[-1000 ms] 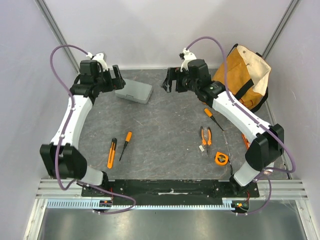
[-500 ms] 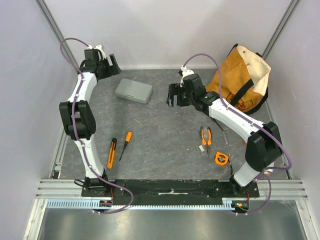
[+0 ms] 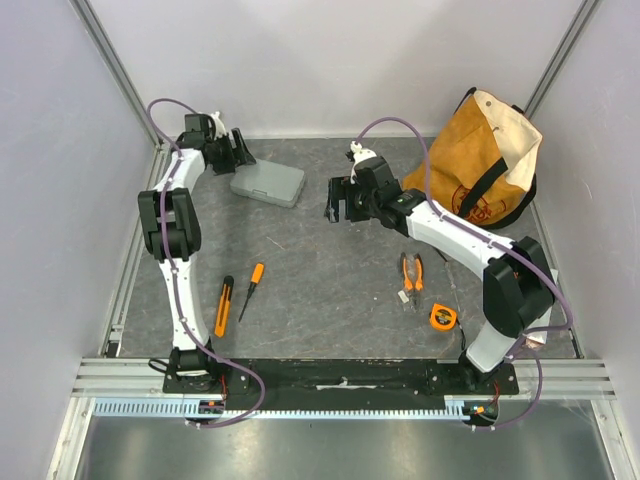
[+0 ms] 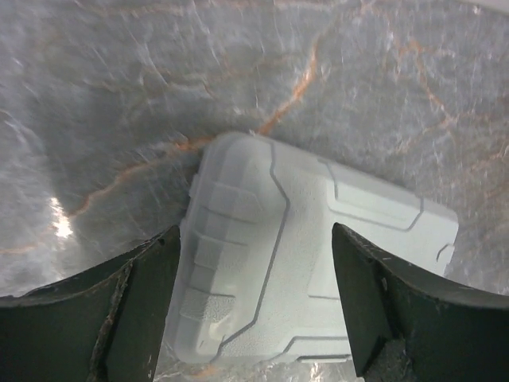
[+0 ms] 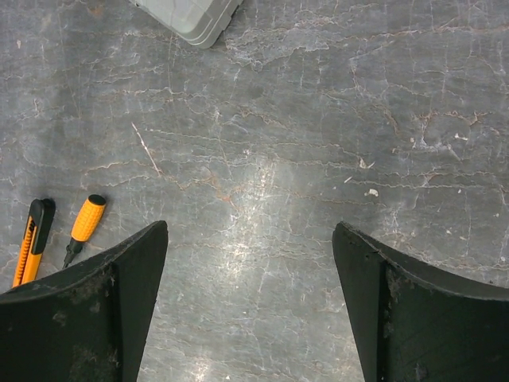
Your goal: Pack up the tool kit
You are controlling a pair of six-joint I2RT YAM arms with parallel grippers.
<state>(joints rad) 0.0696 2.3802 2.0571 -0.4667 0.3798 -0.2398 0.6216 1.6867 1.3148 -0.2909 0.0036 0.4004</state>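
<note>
The tool kit [image 3: 268,184], a flat grey case with its lid shut, lies on the dark marbled table [image 3: 320,250] toward the far left corner, a little askew to the table's edges. The left gripper [image 3: 240,152] hangs over the case's left end with its jaws spread wide; in the left wrist view the gripper [image 4: 256,239] has the ribbed lid of the case [image 4: 310,263] showing between its two dark fingers [image 4: 143,302], and whether either finger touches the plastic cannot be told. To the case's right, apart from it, the right gripper [image 3: 340,198] is poised above bare table, jaws likewise wide and holding nothing; its wrist camera shows the gripper [image 5: 250,231] over stone, with one corner of the case [image 5: 191,16] at the top edge. The hand tools lie out on the table: an orange-and-black utility knife [image 3: 223,306] and a screwdriver [image 3: 251,290] side by side near the left arm, pliers [image 3: 411,275] and a tape measure [image 3: 443,317] near the right arm. A tan canvas bag [image 3: 485,150] with black straps stands in the far right corner.
</note>
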